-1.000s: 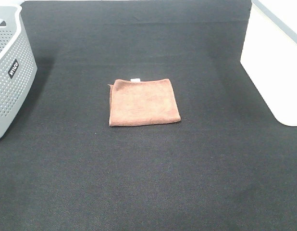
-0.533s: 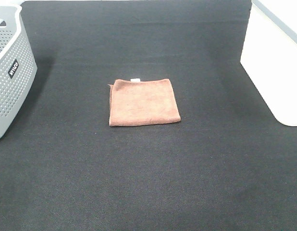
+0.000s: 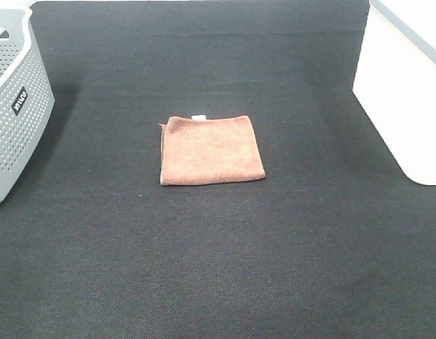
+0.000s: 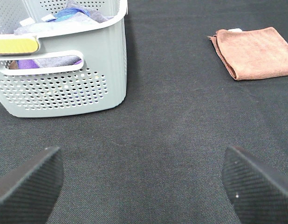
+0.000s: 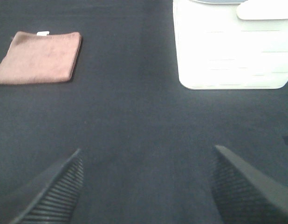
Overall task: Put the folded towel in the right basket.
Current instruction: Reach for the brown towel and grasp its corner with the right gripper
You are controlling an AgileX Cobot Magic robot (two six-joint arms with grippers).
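The folded towel (image 3: 212,150) is a reddish-brown square lying flat on the black mat, mid-table, with a small white tag at its far edge. It also shows in the left wrist view (image 4: 253,52) and the right wrist view (image 5: 39,57). The right basket (image 3: 405,92), a plain white bin, stands at the right edge; it shows in the right wrist view (image 5: 232,49). My left gripper (image 4: 144,184) is open and empty, well short of the towel. My right gripper (image 5: 146,186) is open and empty, between towel and bin, near neither. Neither gripper shows in the high view.
A grey perforated basket (image 3: 13,106) with a black label stands at the left edge; in the left wrist view (image 4: 60,60) it holds several cloths. Black mat (image 3: 218,268) covers the table.
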